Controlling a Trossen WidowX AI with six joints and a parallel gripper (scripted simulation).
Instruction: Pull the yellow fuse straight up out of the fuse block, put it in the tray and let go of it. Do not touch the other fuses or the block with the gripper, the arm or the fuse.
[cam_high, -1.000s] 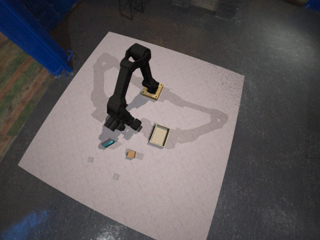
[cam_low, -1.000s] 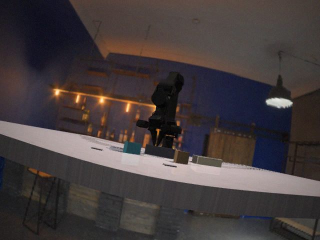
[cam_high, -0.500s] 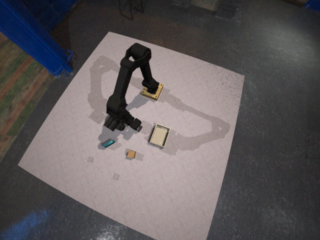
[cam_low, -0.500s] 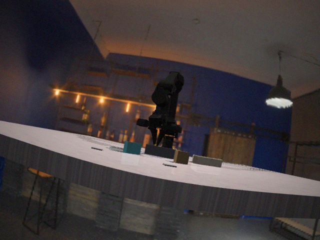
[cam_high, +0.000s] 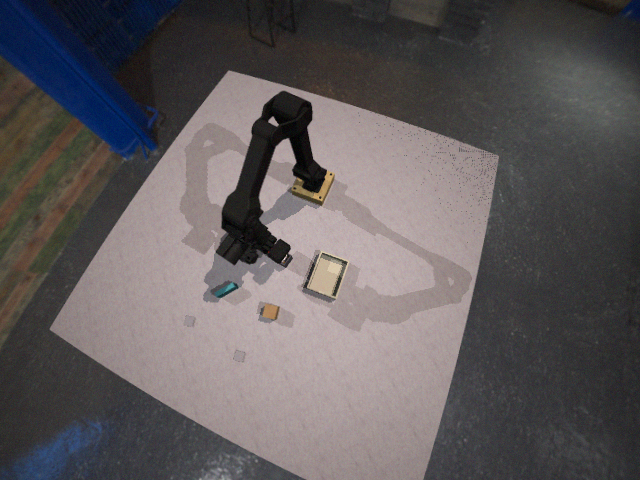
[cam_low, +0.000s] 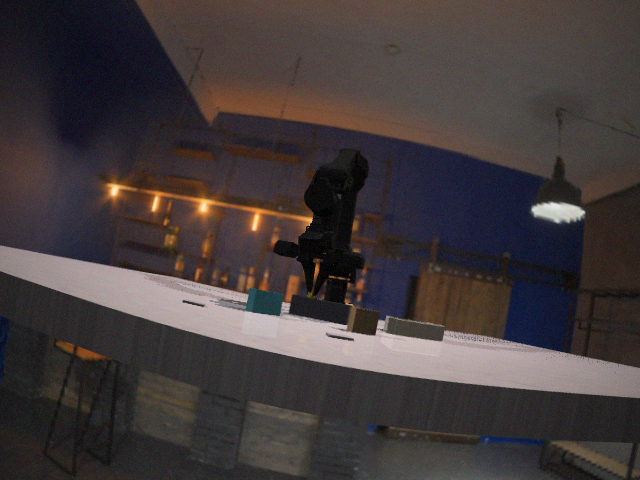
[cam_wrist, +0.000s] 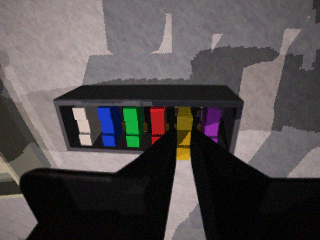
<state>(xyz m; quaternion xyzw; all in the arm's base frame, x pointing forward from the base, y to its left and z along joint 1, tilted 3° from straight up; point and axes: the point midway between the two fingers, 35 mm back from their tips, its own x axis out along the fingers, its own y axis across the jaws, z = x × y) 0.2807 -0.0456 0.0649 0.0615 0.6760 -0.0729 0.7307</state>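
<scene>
Yellow fuse (cam_wrist: 184, 131) sits in the fifth slot of the dark fuse block (cam_wrist: 150, 95), counted from the white fuse (cam_wrist: 82, 126), and the gripper (cam_wrist: 183, 142) is clamped right onto it, one black finger (cam_wrist: 162, 150) on each flank! On the wrist view the row reads white, blue fuse (cam_wrist: 106, 126), green fuse (cam_wrist: 131, 127), red fuse (cam_wrist: 158, 122), yellow, purple fuse (cam_wrist: 211, 122), all standing upright in their own slots. The left finger crosses in front of the red fuse's lower part and the right finger runs just beside the purple one; whether either is touching its neighbour cannot be told from here. Out on the exterior view, the fingers point straight down at the top of the block (cam_low: 319, 308), a speck of yellow showing between their tips. From above, the tray (cam_high: 326, 275) lies beside the wrist, with a teal block (cam_high: 225, 289) and a small tan cube (cam_high: 269, 311) nearby on the pale mat (cam_high: 361, 361).
</scene>
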